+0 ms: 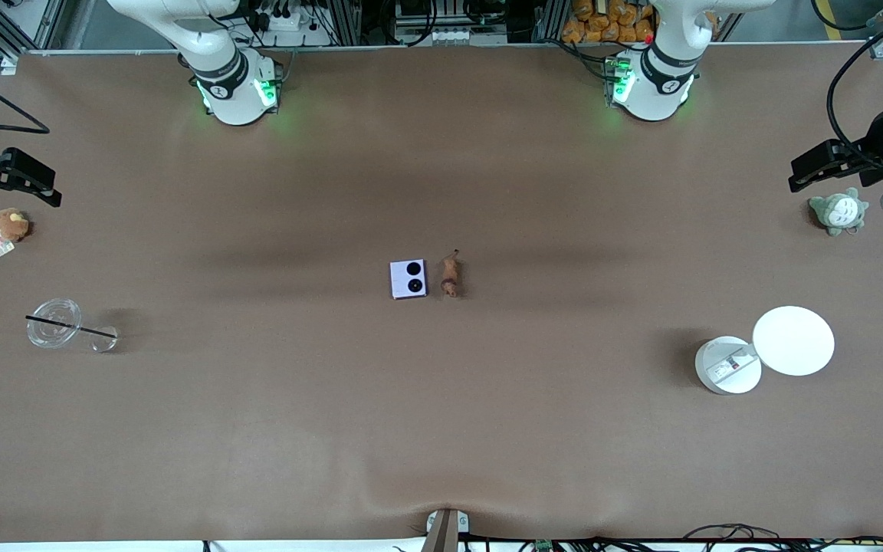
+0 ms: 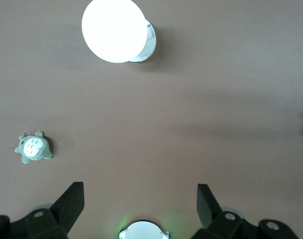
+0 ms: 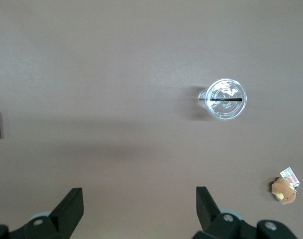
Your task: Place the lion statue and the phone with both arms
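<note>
The phone (image 1: 408,279) and lion statue (image 1: 450,277) are being left side by side, mid-worktop. Both tools — left tool (image 2: 140,201), right tool (image 3: 140,204) — are being held wide, empty. One might be bumped while grabbing the other.

Wide brown table (image 1: 441,429), metal frame rails (image 1: 349,23) along its top edge, black cables (image 1: 848,69)

One phone (image 1: 408,279), one lion statue (image 1: 450,276), two plush toys (image 1: 838,211).
</note>
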### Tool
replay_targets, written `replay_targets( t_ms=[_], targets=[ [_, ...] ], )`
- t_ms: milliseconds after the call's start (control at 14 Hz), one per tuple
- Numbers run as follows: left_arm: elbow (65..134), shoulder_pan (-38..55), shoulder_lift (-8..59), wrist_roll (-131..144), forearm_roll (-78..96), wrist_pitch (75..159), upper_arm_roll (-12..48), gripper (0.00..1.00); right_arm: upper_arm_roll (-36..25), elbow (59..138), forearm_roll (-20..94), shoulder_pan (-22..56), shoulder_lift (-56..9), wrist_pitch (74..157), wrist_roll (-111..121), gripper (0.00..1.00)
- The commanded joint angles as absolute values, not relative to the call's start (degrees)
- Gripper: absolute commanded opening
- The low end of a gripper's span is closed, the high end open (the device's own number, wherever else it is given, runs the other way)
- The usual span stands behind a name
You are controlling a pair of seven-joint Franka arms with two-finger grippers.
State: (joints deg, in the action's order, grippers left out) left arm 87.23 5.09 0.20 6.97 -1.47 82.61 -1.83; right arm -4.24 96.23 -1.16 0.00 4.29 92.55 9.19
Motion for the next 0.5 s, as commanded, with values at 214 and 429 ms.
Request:
replay_targets(
  t_ms=[214,429],
  targets=[
    [86.0,6.6,3.2,7.8,-2.5,83.5,-0.6,1.00,-3.5,96.1,-0.4,0.3,5.6,92.3,8.6,1.00],
    [86.0,10.6,7.3,8.4,-2.5,85.5,0.0,1.00,-3.5,96.1,-0.4,0.0,5.5,92.4,8.6,1.00]
  ],
)
